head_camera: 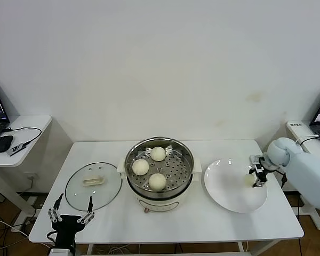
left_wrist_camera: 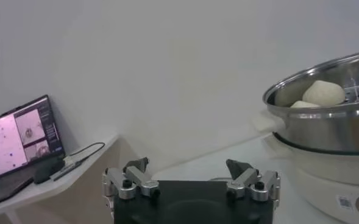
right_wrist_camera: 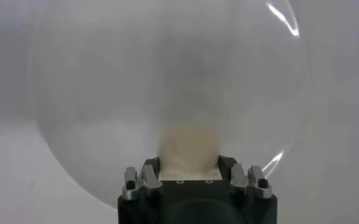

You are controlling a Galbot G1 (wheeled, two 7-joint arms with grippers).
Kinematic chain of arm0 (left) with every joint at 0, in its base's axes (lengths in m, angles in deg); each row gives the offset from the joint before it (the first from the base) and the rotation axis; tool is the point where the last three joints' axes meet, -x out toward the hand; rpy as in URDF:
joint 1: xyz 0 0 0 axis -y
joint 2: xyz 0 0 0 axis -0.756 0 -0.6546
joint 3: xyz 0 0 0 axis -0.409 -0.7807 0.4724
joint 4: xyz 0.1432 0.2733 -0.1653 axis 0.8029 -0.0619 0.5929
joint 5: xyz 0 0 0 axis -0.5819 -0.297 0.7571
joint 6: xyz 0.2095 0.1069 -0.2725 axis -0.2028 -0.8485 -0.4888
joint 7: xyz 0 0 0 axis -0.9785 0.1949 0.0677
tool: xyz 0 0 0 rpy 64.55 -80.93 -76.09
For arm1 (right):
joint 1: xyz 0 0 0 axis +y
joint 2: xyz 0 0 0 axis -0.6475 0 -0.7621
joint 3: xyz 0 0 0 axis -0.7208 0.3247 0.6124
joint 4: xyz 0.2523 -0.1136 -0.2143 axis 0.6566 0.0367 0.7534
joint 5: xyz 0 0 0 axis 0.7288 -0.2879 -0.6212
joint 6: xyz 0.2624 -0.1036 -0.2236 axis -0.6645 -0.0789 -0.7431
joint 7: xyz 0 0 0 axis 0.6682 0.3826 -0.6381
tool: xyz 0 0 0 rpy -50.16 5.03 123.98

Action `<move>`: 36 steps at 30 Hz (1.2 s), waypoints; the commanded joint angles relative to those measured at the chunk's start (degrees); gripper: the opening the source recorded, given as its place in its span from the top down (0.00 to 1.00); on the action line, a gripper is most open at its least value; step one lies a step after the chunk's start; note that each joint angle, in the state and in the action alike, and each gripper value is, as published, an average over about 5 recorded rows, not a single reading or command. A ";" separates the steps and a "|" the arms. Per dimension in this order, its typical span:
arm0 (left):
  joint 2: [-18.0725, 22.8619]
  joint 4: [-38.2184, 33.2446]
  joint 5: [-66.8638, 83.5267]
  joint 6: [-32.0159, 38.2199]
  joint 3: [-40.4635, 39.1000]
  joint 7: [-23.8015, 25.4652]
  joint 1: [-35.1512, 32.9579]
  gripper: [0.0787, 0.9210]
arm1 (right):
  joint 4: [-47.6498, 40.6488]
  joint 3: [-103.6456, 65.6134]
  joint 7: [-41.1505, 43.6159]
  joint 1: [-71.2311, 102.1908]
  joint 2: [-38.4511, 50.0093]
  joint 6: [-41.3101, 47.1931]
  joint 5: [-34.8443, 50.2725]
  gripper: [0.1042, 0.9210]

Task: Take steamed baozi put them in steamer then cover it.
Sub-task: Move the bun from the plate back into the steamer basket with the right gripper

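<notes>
Head view: the steamer (head_camera: pixel 159 172) stands at the centre of the white table (head_camera: pixel 202 218), lid off, with three baozi (head_camera: pixel 158 182) on its perforated tray. The cover (head_camera: pixel 93 185) lies flat on the table at lower left of the frame, just beside the steamer, handle up. A white plate (head_camera: pixel 226 194) sits at right of the steamer. At the plate's right edge the right gripper (head_camera: pixel 254 180) is closed on the fourth baozi (head_camera: pixel 249 180), low over the plate. The left gripper (head_camera: pixel 71 216) hangs at the bottom left of the frame, near the table's front edge, with its fingers spread apart and nothing between them. Side tables with laptops stand at both frame edges; a mouse (head_camera: pixel 2 143) lies on the left one.

Left wrist view: the left gripper (left_wrist_camera: pixel 191 170) fills the bottom centre, fingers wide apart and empty. The steamer (left_wrist_camera: pixel 325 122) is at the right edge with two baozi (left_wrist_camera: pixel 323 93) showing over its rim. A laptop (left_wrist_camera: pixel 21 135) glows at the left.

Right wrist view: the right gripper (right_wrist_camera: pixel 189 167) at bottom centre clamps the baozi (right_wrist_camera: pixel 188 149) between its fingers, with the plate (right_wrist_camera: pixel 106 109) blurred behind it.
</notes>
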 commanded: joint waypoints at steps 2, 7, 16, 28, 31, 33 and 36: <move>0.06 0.18 0.02 0.14 -0.25 -0.04 0.24 0.12 | 12.22 14.53 0.87 -17.81 5.54 6.27 12.73 0.39; 0.22 0.21 -0.07 0.17 -0.83 -0.05 0.80 0.12 | 16.95 22.66 -0.51 -28.60 4.08 9.59 20.83 0.39; 0.17 0.18 -0.03 0.11 -0.93 0.01 1.56 0.12 | 18.79 33.46 -5.00 -42.00 -4.36 14.45 31.84 0.38; 0.09 0.49 0.14 0.11 -0.60 0.03 2.32 0.12 | 21.15 38.31 -12.56 -42.69 -14.17 24.69 45.15 0.37; 0.09 0.40 0.22 0.13 -0.38 0.02 2.36 0.12 | 21.12 38.63 -14.67 -40.44 -16.20 27.20 46.86 0.37; 0.09 0.35 0.31 0.15 -0.16 0.02 2.38 0.12 | 20.94 38.79 -15.85 -39.09 -17.23 28.43 47.34 0.37; 0.11 0.39 0.56 0.22 0.18 -0.03 2.39 0.12 | 20.30 38.87 -17.50 -36.96 -18.74 30.04 47.81 0.37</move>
